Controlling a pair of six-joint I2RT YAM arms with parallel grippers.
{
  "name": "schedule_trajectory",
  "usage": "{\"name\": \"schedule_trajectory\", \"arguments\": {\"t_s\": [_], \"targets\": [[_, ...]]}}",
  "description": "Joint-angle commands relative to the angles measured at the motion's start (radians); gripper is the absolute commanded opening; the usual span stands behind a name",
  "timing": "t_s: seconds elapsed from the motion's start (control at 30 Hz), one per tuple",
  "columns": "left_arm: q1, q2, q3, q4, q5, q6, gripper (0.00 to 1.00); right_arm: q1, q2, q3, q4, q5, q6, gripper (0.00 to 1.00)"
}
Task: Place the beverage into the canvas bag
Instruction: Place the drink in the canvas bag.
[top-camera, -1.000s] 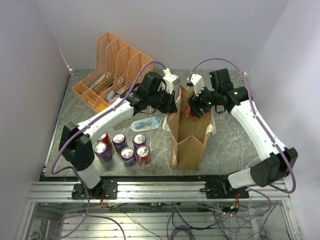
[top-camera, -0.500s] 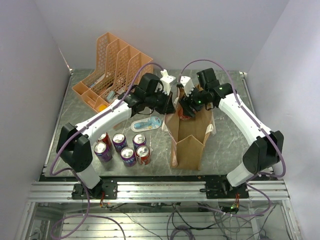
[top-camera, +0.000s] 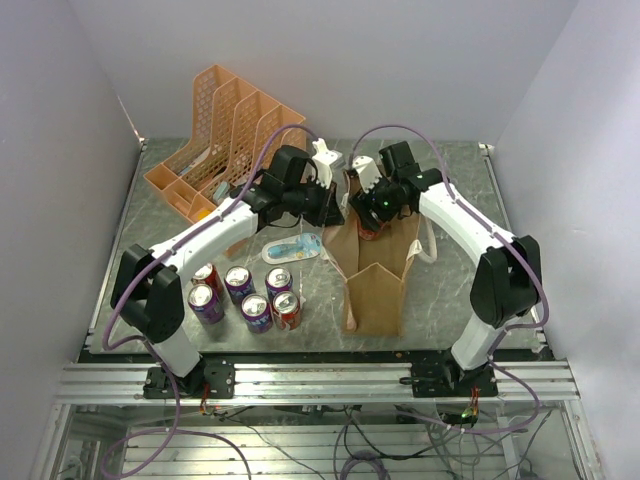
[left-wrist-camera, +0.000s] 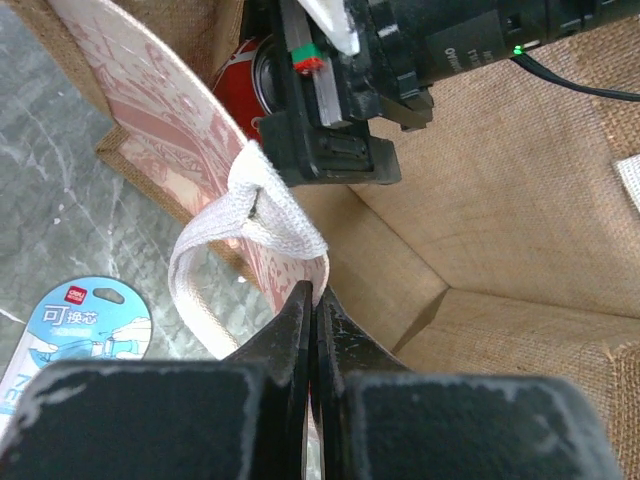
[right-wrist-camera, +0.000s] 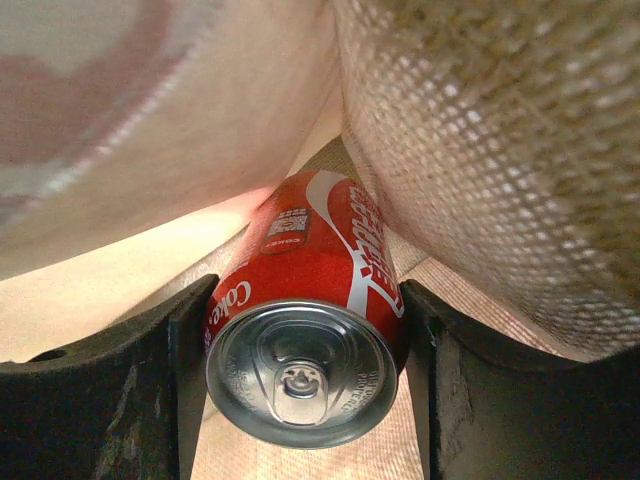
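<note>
From above, you see the canvas bag (top-camera: 378, 285) standing upright on the table (top-camera: 455, 290), with spare cans (top-camera: 257, 312) to its left. At the left wrist, your left gripper (left-wrist-camera: 312, 330) is pinched tight on the bag's rim beside the white strap handle (left-wrist-camera: 250, 215). At the right wrist, your right gripper (right-wrist-camera: 305, 345) clamps a red Coke can (right-wrist-camera: 320, 265) inside the bag, between its woven walls.

We observe white link shells and black joints on left arm (top-camera: 205, 238) and right arm (top-camera: 462, 225), purple cables (top-camera: 262, 160), a matte-black left gripper (left-wrist-camera: 313, 296).
</note>
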Motion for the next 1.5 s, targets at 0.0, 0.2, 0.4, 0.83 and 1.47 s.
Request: {"name": "schedule_trajectory", "arguments": {"t_s": [0.0,0.2,0.4,0.83,1.47], "targets": [[0.004,-0.001,-0.031,-0.029,0.01,0.046,0.07,-0.007,0.029,0.005,0.144,0.075,0.083,0.22],[0.006,-0.011,-0.046,-0.04,0.002,0.078,0.07,-0.014,0.055,-0.018,0.213,0.166,0.176,0.22],[0.006,-0.01,-0.042,-0.038,0.003,0.095,0.07,-0.014,0.068,-0.043,0.231,0.14,0.181,0.24],[0.006,0.033,0.023,-0.01,0.022,0.083,0.07,-0.011,0.077,-0.149,0.283,0.149,0.138,0.39],[0.019,0.032,0.051,0.005,0.136,0.126,0.07,-0.011,0.053,-0.22,0.331,0.115,0.116,0.43]]}}
